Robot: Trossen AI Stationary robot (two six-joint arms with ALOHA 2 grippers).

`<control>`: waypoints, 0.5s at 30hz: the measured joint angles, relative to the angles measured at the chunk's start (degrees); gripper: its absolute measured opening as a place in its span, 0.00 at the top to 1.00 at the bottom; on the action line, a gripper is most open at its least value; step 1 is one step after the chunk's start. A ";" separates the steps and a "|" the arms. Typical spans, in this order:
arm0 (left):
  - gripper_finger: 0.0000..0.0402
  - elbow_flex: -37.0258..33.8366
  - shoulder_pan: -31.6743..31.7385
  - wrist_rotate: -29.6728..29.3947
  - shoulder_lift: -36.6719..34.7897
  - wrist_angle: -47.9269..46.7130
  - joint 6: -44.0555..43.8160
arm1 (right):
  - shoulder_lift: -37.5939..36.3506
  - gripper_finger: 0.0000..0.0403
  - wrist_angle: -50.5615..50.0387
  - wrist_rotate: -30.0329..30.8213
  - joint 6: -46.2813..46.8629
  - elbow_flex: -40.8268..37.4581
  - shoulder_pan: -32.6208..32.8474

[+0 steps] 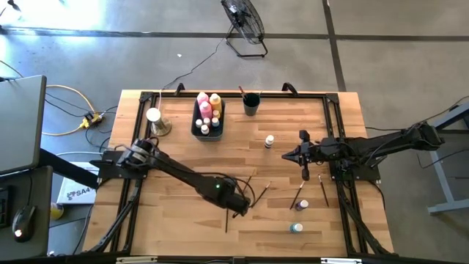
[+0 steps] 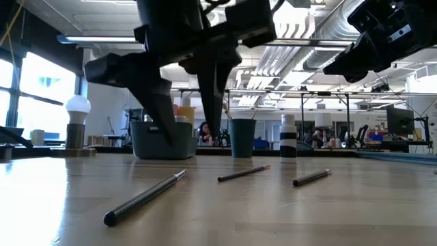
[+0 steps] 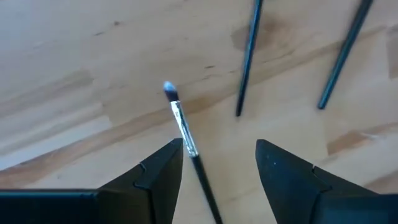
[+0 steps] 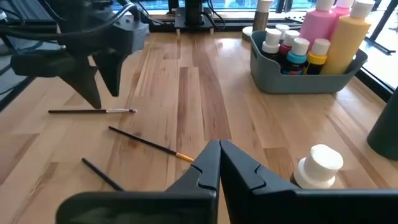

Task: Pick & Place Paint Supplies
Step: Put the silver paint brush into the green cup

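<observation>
My left gripper [image 1: 238, 207] [image 2: 193, 140] hangs open, fingers pointing down, just above a dark-handled paintbrush [image 3: 181, 124] with a silver ferrule and pale tip. The brush lies flat on the table and runs between the fingers [image 3: 163, 167] without touching them. Two more brushes [image 3: 247, 59] [image 3: 343, 56] lie beyond it. My right gripper [image 1: 305, 170] [image 4: 219, 149] is shut and holds nothing; it hovers on the table's right, near a small white-capped bottle [image 4: 320, 165]. The pink [image 4: 318, 25] and yellow [image 4: 347, 37] squeeze bottles stand in a grey bin [image 1: 207, 119].
A dark cup [image 1: 251, 104] stands by the far edge, right of the bin. Small bottles [image 1: 270, 141] [image 1: 303, 204] [image 1: 295, 228] and loose brushes [image 1: 260, 194] [image 1: 299, 196] [image 1: 322, 189] are scattered mid-table and right. A white knob on a tan base [image 1: 154, 121] sits far left.
</observation>
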 joint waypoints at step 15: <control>0.50 0.02 3.39 -0.09 0.24 0.31 6.53 | 0.01 1.00 -0.16 -0.31 0.00 -0.02 -0.02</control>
